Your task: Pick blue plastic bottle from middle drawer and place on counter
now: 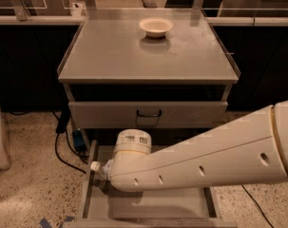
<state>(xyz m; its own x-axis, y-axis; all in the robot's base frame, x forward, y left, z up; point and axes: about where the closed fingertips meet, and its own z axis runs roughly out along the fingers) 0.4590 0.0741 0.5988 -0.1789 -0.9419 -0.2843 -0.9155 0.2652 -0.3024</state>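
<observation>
hovering over middle drawer (pixel 153 204) | blue plastic bottle (pixel 100 170) juts cap-left from under wrist (pixel 133 149) | gripper hidden there, grasp state: cannot tell

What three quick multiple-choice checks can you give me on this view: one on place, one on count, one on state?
1. Where is the pincer?
A. Over the counter
B. Down in the middle drawer, at its left side
C. At the white bowl

2. How many bowls stand on the counter?
A. One
B. Two
C. None

3. How is the middle drawer?
A. Shut
B. Pulled open
C. Taken out and set on the counter

Answers:
1 B: the arm ends low by the drawer's left wall, where the white cap of the blue plastic bottle sticks out.
2 A: a single white bowl sits toward the counter's far edge.
3 B: its floor shows below the drawer front with the black handle.
</observation>
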